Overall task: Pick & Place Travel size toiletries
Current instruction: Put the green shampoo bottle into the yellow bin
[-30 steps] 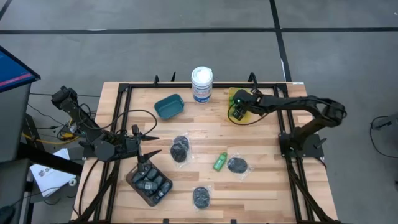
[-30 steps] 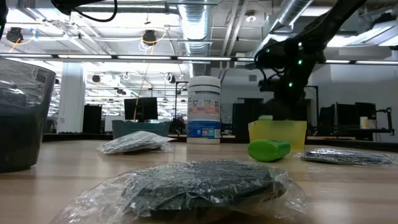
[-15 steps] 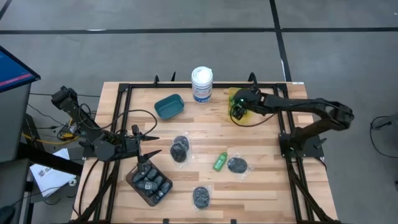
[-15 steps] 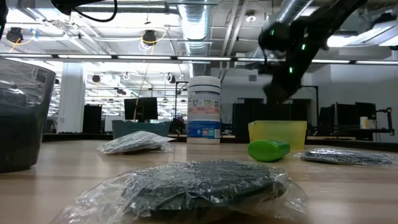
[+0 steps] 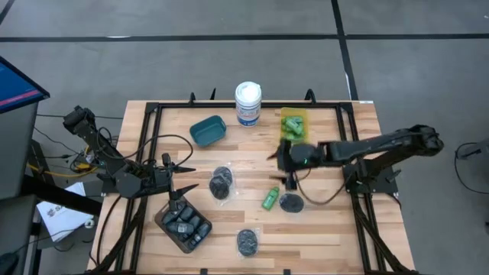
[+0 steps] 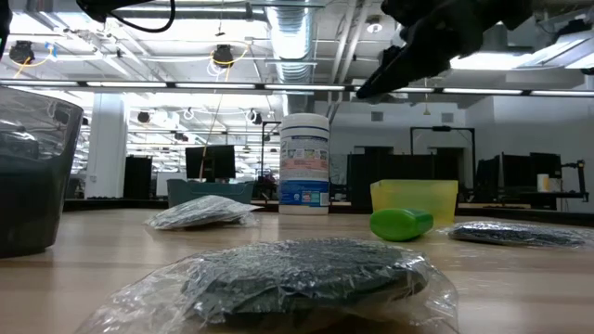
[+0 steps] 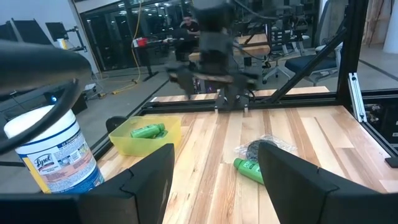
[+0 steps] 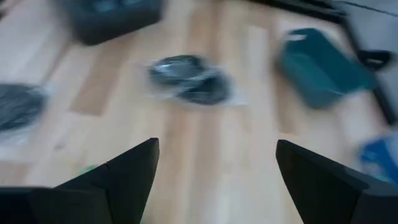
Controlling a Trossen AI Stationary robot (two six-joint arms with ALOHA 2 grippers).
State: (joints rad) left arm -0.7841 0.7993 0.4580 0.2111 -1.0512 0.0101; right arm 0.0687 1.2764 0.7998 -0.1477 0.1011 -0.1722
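While the right gripper (image 5: 284,160) hovers spread and empty, the green mini bottle (image 5: 270,199) looks light, stiff, slippery: best pinched mid-body.

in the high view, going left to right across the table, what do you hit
left gripper → brown tray of dark mini bottles → teal container → white canister → loose green bottle → right gripper, open → yellow container holding green bottles
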